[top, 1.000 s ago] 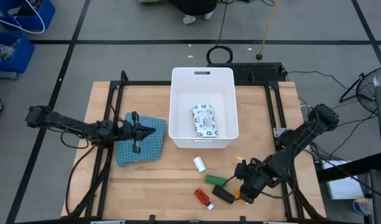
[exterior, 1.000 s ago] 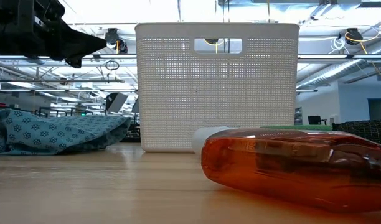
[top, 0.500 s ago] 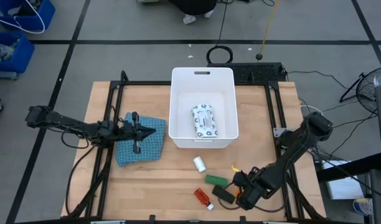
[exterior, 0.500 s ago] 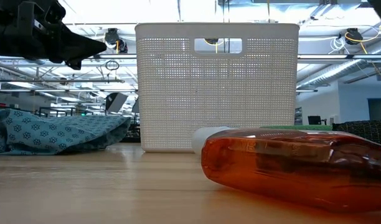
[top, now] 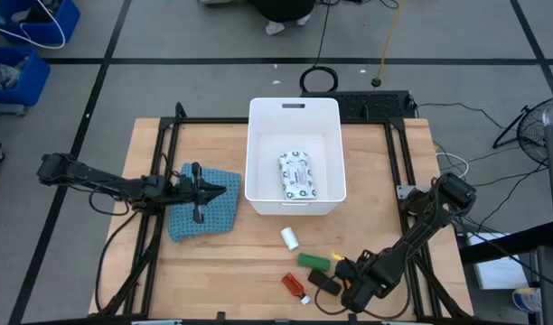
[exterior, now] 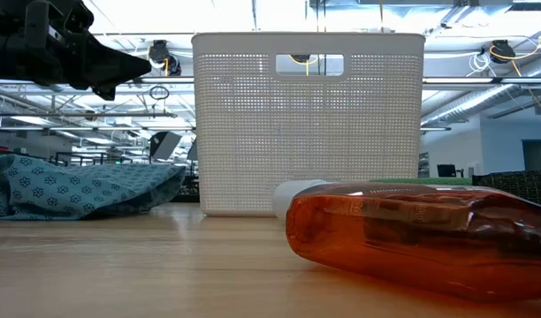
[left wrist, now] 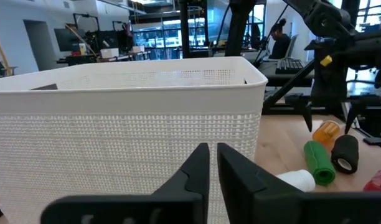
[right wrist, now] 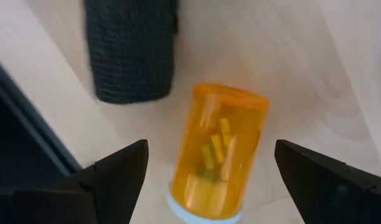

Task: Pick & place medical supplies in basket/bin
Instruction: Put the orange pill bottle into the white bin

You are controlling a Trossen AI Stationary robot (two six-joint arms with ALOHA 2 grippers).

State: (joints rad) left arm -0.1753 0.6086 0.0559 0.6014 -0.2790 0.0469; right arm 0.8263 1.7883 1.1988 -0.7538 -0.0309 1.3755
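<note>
High view: the right tool (top: 360, 291) hangs low at the bench's (top: 222, 257) front right, fingers wide apart, just at 3 o'clock of the black block (top: 325, 283). To grip well it should sink straight down and stay centred, without nudging the block. The bin (top: 294, 110) holds the packet (top: 299, 176). The left tool (top: 213, 190) waits over the cloth (top: 204, 213), fingers together.

Low view: the red bottle (exterior: 412, 240) lies on its side before the bin.

Left wrist view: fingers nearly touching, empty.

Right wrist view: the orange bottle (right wrist: 218, 146) lies between the spread fingers, untouched; the black block sits at its 11 o'clock.
</note>
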